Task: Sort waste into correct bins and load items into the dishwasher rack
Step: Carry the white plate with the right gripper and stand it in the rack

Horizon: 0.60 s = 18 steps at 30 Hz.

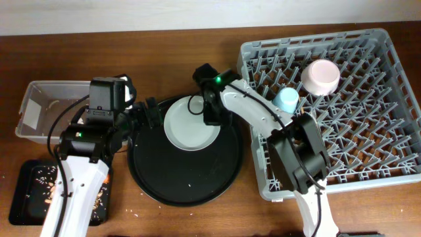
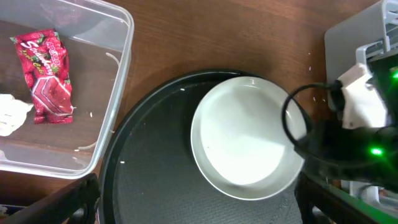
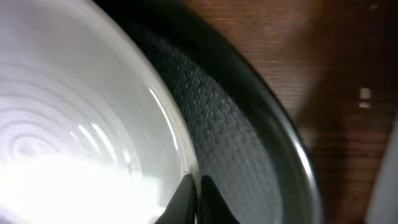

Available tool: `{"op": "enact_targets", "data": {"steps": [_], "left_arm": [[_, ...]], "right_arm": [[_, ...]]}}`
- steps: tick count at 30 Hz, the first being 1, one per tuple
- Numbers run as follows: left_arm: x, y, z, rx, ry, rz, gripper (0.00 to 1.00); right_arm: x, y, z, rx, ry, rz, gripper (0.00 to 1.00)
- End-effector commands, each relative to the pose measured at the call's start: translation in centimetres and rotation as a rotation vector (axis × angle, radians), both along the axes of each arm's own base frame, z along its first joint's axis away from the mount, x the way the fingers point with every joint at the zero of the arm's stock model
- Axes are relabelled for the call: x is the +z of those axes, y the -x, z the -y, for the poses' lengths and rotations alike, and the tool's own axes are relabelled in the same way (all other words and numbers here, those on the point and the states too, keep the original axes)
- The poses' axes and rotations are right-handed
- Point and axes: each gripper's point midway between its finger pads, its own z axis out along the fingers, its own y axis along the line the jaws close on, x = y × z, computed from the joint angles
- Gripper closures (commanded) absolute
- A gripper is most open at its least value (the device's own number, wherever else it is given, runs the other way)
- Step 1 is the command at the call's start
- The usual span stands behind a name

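Right gripper [image 3: 194, 199]: clenched, fingertips pinched together on the right-hand rim of the pale grey-green plate [image 1: 191, 126]. That reads as a grip on the rim.
Plate: one, lying flat on the round black tray [image 1: 187, 176], toward its far side. It's round, so there is no long axis to line up.
Left gripper [image 1: 150, 113]: released, jaws wide, holding nothing, hovering just beside the plate's left edge.
Nearer arm: the right one, and it's already on the plate.
Way to go: the dishwasher rack [image 1: 395, 172] sits to the right of the gripper, just beside the tray, so my call is lift and carry right.
In the rack: one light blue cup [image 1: 286, 100] and one pinkish-white bowl [image 1: 320, 76], near each other.
Bins: two, far left. The clear tub [image 1: 29, 99] holds one red wrapper [image 2: 46, 78] and one white napkin [image 2: 11, 115]. The shallow black tray [image 1: 26, 172] has scraps.
Fork, chopstick: none in view.
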Motion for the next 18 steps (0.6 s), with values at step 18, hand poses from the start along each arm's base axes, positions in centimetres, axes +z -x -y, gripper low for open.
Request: {"op": "enact_targets", "data": {"steps": [18], "left_arm": [[0.8, -0.2, -0.3, 0.009, -0.009, 0.026, 0.01]], "right_arm": [[28.0, 1.9, 39.9, -0.197, 0.74, 0.341, 0.96]]}}
